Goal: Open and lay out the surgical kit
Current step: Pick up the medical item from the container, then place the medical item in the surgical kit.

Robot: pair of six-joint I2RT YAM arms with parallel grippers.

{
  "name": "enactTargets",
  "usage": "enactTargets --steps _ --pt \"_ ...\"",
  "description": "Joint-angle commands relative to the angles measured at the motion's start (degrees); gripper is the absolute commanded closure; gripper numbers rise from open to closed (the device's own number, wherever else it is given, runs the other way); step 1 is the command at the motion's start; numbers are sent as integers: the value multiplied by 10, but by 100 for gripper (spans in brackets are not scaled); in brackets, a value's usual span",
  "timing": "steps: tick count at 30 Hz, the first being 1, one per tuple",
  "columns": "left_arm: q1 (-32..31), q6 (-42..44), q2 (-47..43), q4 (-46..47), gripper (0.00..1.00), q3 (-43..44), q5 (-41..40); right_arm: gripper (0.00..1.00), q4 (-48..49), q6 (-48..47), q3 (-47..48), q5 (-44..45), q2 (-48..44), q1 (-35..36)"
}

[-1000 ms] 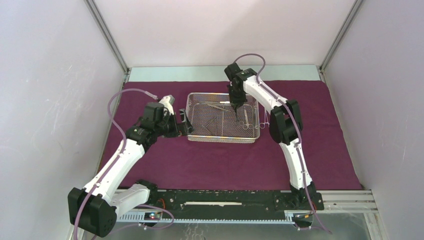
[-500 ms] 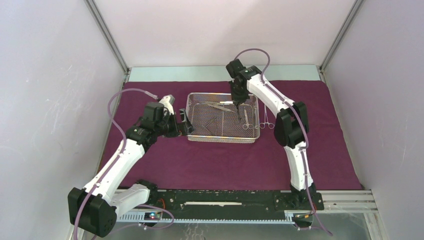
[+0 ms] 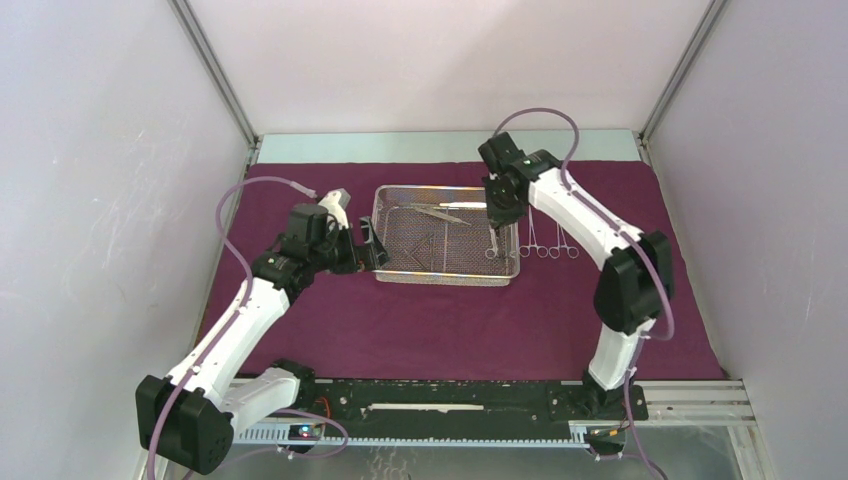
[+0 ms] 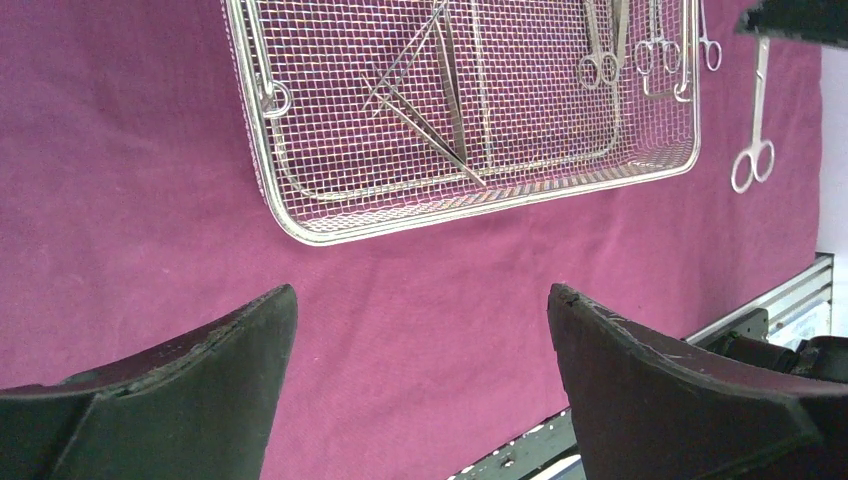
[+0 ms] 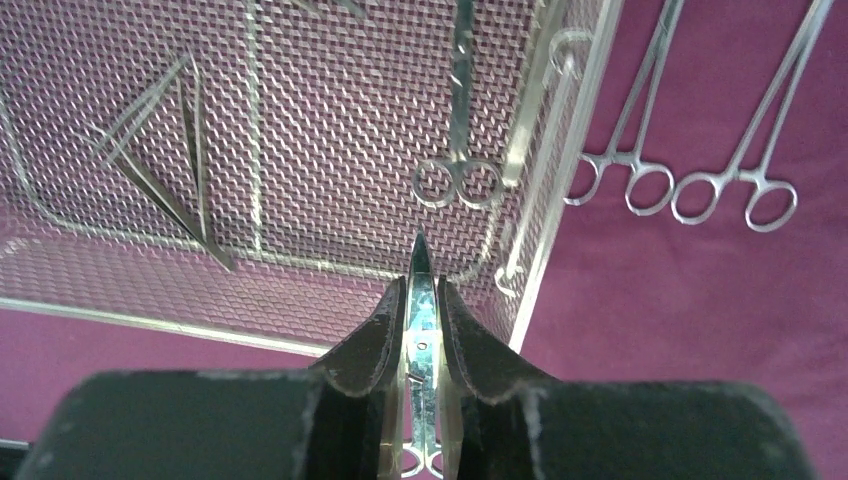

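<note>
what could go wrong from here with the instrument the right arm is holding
1. The right gripper pinches the slim steel instrument on a narrow part, so it might slip or twist loose.
2. It hangs near the right rim of the tray, where its tip or rings might catch the mesh.
3. Two clamps already lie on the cloth just beyond, and a careless set-down might land on them.

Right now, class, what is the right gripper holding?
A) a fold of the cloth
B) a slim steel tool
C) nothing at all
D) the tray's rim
B: the right wrist view shows the right gripper shut on a slim steel tool, its pointed tip sticking out in front.
</note>
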Motion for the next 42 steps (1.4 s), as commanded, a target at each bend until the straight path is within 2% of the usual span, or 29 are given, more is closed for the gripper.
enactTargets --steps 1,11,26,34,42 --pt "3 -8 -9 18 0 -11 19 88 29 20 -75 7 -94 -4" --pt "3 -12 -10 22 0 -14 21 87 36 43 -248 6 -239 -6" --pt "3 -20 2 32 0 -18 33 87 62 121 -445 18 -391 16" --pt "3 -20 2 31 0 -19 30 87 125 164 -528 27 -395 52" --pt "3 -19 5 28 0 -18 27 87 180 188 -565 55 -346 103"
